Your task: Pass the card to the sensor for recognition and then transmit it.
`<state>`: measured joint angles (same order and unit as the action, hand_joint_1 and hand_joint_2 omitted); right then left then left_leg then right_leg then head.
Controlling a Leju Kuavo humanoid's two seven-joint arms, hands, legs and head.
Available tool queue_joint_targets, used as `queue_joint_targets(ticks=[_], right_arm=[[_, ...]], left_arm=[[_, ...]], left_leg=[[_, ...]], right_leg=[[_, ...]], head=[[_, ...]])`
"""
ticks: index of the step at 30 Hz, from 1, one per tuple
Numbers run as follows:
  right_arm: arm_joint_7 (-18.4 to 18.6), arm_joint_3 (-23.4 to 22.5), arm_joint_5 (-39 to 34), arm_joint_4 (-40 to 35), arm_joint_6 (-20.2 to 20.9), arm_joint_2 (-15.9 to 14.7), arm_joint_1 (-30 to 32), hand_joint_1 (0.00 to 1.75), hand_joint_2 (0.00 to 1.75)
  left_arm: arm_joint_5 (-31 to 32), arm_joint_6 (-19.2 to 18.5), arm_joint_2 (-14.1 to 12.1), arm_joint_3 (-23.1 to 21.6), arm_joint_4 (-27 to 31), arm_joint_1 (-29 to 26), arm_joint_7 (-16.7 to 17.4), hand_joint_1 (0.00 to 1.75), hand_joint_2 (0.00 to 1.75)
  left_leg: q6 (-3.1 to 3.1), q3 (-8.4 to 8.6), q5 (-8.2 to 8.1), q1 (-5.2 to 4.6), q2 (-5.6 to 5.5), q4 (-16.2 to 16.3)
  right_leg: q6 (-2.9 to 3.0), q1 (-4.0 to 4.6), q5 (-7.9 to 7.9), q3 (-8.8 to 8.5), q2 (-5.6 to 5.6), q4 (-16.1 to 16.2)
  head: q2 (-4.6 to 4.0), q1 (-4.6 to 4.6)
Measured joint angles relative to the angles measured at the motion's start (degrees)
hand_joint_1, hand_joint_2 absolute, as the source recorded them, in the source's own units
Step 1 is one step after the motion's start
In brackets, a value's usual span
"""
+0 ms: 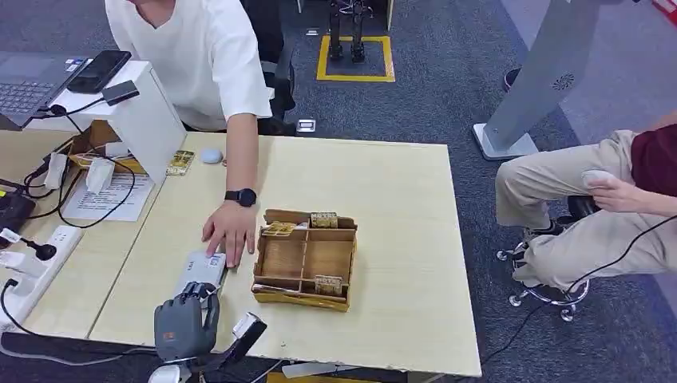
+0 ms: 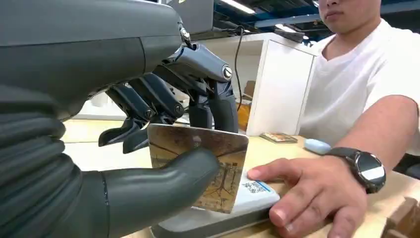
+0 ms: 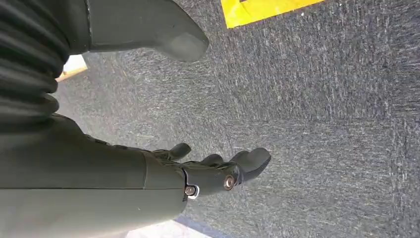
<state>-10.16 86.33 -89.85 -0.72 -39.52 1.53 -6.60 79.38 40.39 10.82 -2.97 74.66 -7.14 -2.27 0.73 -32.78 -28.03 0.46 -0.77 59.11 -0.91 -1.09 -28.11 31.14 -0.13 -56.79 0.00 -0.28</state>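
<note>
My left hand point(image 2: 148, 163) is pinching the card point(image 2: 198, 166) between thumb and fingers, holding it upright just over the sensor point(image 2: 233, 208), a flat grey-white pad lying at the table's point(image 1: 399, 199) near edge. My right hand point(image 3: 208, 173) is hanging over the carpet, fingers loosely apart and holding nothing. Just past the sensor a person's hand point(image 1: 229, 230) is resting on its far end, beside the wooden tray point(image 1: 305, 259).

Grey carpet floor point(image 1: 447, 104), yellow floor marking point(image 1: 355, 76); light wood table point(image 1: 399, 199); white shelf point(image 1: 148, 120).
</note>
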Motion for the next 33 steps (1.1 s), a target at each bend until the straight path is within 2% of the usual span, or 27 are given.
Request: queue_joint_targets(ticks=[11,13,17,19,21,26,33], right_arm=[[0.0,0.0,0.0,-0.2,0.0,0.0,0.0,0.0,1.75],[0.0,0.0,0.0,-0.2,0.0,0.0,0.0,0.0,1.75],[0.0,0.1,0.0,-0.2,0.0,0.0,0.0,0.0,1.75],[0.0,0.2,0.0,-0.2,0.0,0.0,0.0,0.0,1.75],[0.0,0.6,0.0,-0.2,0.0,0.0,0.0,0.0,1.75],[0.3,1.5,0.0,-0.2,0.0,0.0,0.0,0.0,1.75],[0.5,2.3,0.0,-0.1,0.0,0.0,0.0,0.0,1.75]], left_arm=[[-0.4,0.0,-0.4,-0.7,0.0,0.0,-0.2,1.75,1.75],[-1.5,0.0,-0.2,-0.7,0.3,-0.1,-2.7,1.75,1.75],[-4.3,0.0,3.1,1.9,2.9,-0.4,-13.5,1.75,1.75],[-4.4,0.0,4.4,3.5,4.0,0.1,-15.7,1.75,1.75],[-5.3,0.0,5.4,4.9,4.7,1.0,-16.7,1.75,1.75],[-9.2,0.0,5.9,7.7,6.7,1.6,-19.8,1.75,1.75],[-14.8,0.0,5.9,10.6,10.3,2.8,-20.8,1.75,1.75]], left_leg=[[0.0,0.01,0.0,0.0,0.0,0.0],[0.0,0.01,0.0,0.0,0.0,0.0],[0.0,-0.01,0.0,0.0,-0.02,0.0],[0.0,-0.01,0.0,0.0,-0.02,0.0],[0.0,-0.01,0.0,-0.02,-0.02,0.0],[0.0,0.01,0.0,0.0,0.0,0.0],[0.0,0.0,0.01,0.01,0.0,0.0]], right_leg=[[0.0,0.0,0.0,-0.03,0.0,0.0],[0.0,0.0,0.0,-0.03,0.0,0.0],[0.0,-0.01,0.0,-0.02,-0.03,0.0],[-0.01,-0.02,0.01,-0.02,-0.03,0.0],[-0.01,-0.01,0.01,-0.02,-0.03,0.0],[0.0,0.01,0.0,0.02,0.0,0.0],[0.0,0.01,0.0,0.02,0.0,0.0]], head=[[0.02,0.0],[0.0,0.0],[0.0,0.02],[0.0,0.0],[0.02,0.0],[0.0,0.0],[0.0,0.0]])
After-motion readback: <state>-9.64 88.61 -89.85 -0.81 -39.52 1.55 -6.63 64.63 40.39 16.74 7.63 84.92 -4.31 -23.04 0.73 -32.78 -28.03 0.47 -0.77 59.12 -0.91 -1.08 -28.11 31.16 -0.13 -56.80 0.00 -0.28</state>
